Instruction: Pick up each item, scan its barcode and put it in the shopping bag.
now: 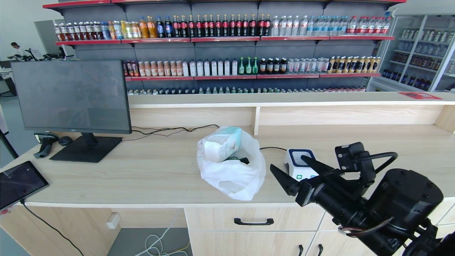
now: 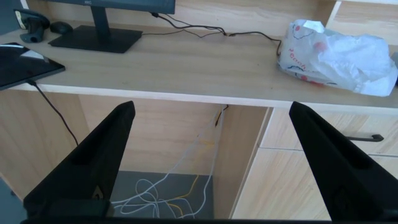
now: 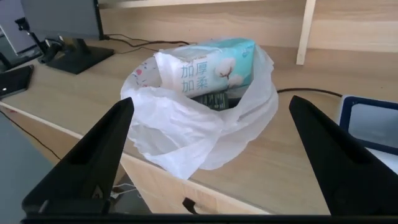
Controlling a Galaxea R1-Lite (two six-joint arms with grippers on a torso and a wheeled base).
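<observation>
Two tools show, both spread wide and holding nothing. The right tool point(image 1: 286, 161) sits at the lower right of the head view, its dark fingers pointing toward the middle of the frame. One finger crosses in front of the barcode scanner point(image 1: 294, 168). In its own wrist view the right tool point(image 3: 210, 106) faces the shopping bag point(image 3: 186, 134), apart from it.

The white plastic shopping bag point(image 1: 231, 174) stands on the pale wooden worktop point(image 1: 160, 170) at the centre of the head view, just left of the scanner. Its mouth is open, and a pack of tissues point(image 1: 222, 144) leans out of the top. A dark item point(image 1: 241, 159) lies under the pack, too hidden to identify.

The left tool point(image 2: 211, 106) hangs in front of the worktop's front edge, facing the open space below it where loose cables point(image 2: 161, 193) lie on the floor. The bag point(image 2: 336, 53) is beyond it on the worktop.

Farther out, a dark monitor point(image 1: 73, 96) stands at the left of the head view. A handheld scanner point(image 1: 44, 145) and a mouse point(image 1: 65, 140) lie beside its base. A tablet point(image 1: 19, 183) is at the lower left edge. A drawer with a black handle point(image 1: 253, 222) sits below the bag. Shelves of bottles point(image 1: 227, 39) fill the upper part of the frame.
</observation>
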